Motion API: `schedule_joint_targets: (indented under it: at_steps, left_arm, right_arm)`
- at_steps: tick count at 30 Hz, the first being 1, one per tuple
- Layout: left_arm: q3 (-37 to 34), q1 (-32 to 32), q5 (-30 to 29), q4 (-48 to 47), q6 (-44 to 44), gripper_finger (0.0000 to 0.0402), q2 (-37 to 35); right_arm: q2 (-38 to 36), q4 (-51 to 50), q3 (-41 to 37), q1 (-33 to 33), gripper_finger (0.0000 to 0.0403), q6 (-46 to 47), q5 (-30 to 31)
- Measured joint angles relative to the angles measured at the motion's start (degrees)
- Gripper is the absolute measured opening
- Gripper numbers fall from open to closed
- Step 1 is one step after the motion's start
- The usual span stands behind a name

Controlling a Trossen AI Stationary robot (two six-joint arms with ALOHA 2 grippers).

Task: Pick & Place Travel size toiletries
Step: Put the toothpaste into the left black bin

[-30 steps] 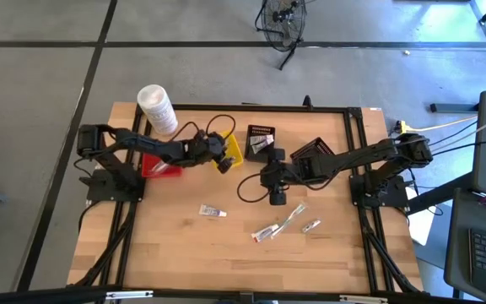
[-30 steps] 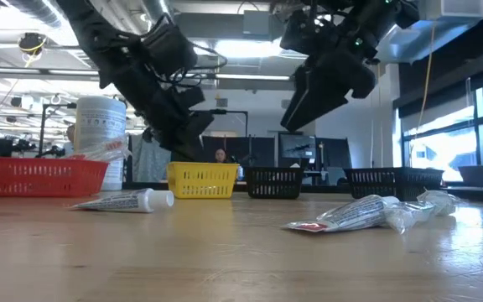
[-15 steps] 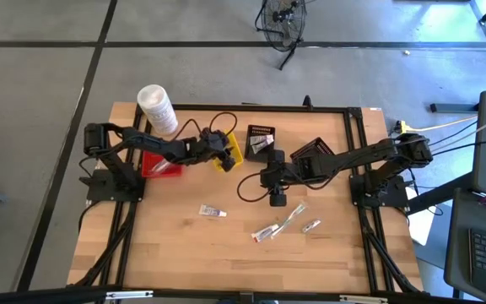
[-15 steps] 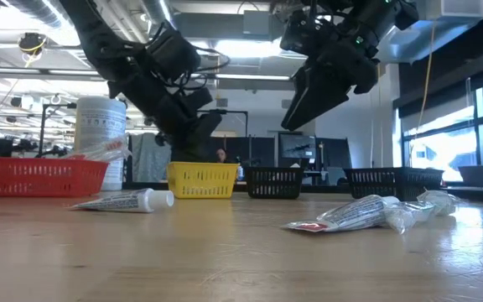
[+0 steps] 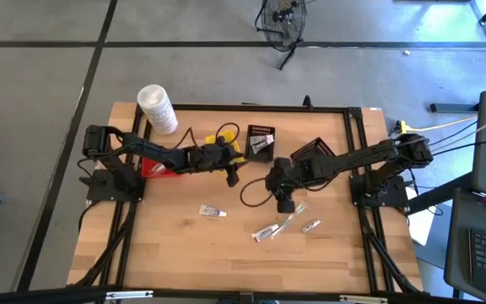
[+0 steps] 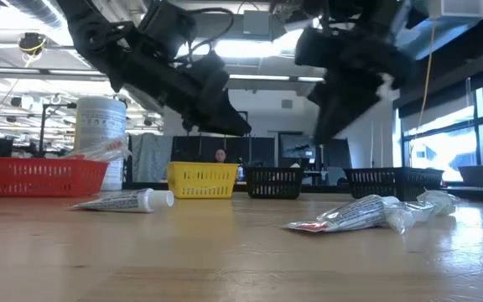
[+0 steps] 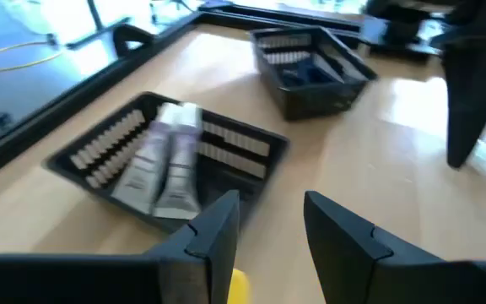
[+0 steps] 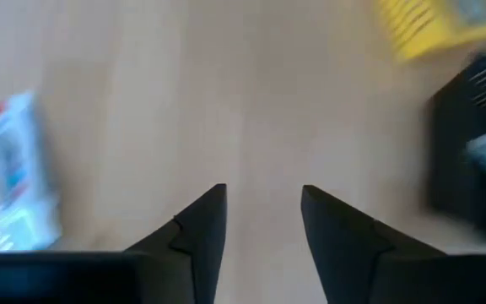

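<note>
Partly done, by look of it. Two silvery mini tubes [image 7: 163,165] already lie in small black slotted basket [image 5: 261,140] at far middle of wooden desk [image 5: 175,245].

Left on desk: white mini tube with cap [image 5: 213,211] near middle-left; cluster of clear-wrapped sticks and sachets [image 5: 278,225] to its right; small silvery sachet [image 5: 310,225] just beside cluster.

Left gripper [image 5: 232,176] hangs near yellow slotted basket [image 5: 230,145], fingers apart, grasping nothing. Right gripper [image 5: 285,202] hovers just far of cluster, fingers parted, empty.

Judgement: several items to go; cluster likely next.
</note>
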Motion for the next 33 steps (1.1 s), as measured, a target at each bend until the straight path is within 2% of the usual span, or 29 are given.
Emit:
schedule_joint_targets:
  at_steps: [4,7,11,14,16,21,24,27,33]
  left_arm:
    - [0.0,-2.28,0.01,-0.21,1.22,0.0132,0.0]
    - [0.0,-3.99,0.97,-0.25,0.88,0.0132,0.0]
    - [0.0,-6.38,6.3,-0.13,0.44,0.0132,0.0]
    - [0.0,-9.38,11.44,-2.56,0.3,0.0132,0.0]
    - [0.0,-12.34,12.47,-4.94,0.17,0.0132,0.0]
    - [0.0,-20.35,6.95,-12.22,-3.26,0.0141,0.0]
    - [-0.02,-23.65,5.66,-15.89,-7.59,0.0157,0.0]
    - [-0.02,-25.88,5.55,-20.4,-11.2,0.0176,0.0]
    - [0.0,-27.41,1.7,-31.14,-12.42,0.0205,0.0]
  right_arm:
    - [0.0,-7.66,0.0,2.55,0.0143,6.49,-4.27]
    - [0.0,-13.42,0.0,5.04,0.013,12.17,-5.03]
    - [0.0,-17.56,0.0,8.51,0.0115,15.47,-5.13]
    - [0.0,-17.65,0.0,10.68,0.0111,15.03,-5.13]
    - [0.0,-16.68,0.0,11.5,0.011,13.67,-5.0]
    - [0.0,-12.81,0.0,11.91,0.0109,12.19,-4.25]
    - [0.0,-11.27,0.0,11.93,0.0109,10.79,-4.24]
    - [0.0,-10.02,0.0,11.91,0.0109,8.42,-4.24]
    - [0.0,-6.79,0.0,11.89,0.0109,6.21,-4.24]
